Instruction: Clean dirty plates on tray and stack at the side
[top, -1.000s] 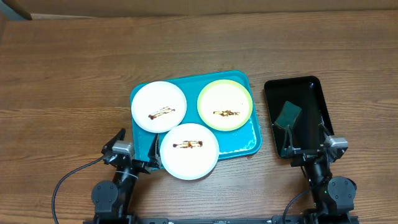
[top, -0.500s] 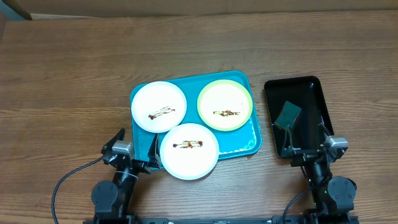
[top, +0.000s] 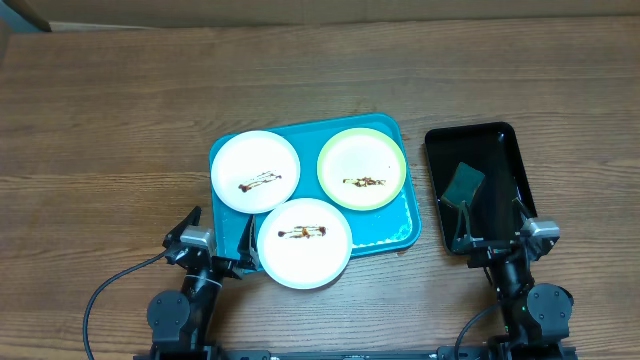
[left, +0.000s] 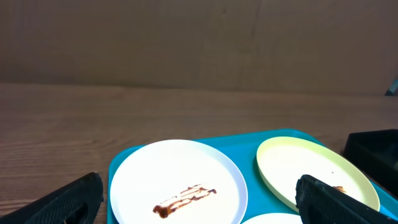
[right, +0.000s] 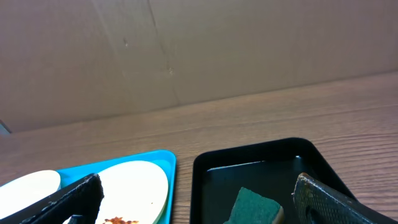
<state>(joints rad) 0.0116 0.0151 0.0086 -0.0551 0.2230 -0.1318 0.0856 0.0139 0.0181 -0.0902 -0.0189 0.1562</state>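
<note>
The turquoise tray holds three plates, each with a brown sauce smear. A white plate lies at its back left, a green-rimmed plate at its back right, and a second white plate overhangs its front edge. In the left wrist view the white plate and green-rimmed plate lie ahead. My left gripper is open and empty at the tray's front left. My right gripper is open and empty at the front of the black tray. Its view shows the green-rimmed plate.
A narrow black tray stands right of the turquoise tray and holds a dark green sponge, which also shows in the right wrist view. Bare wooden table lies to the left and behind. A cardboard wall stands at the far edge.
</note>
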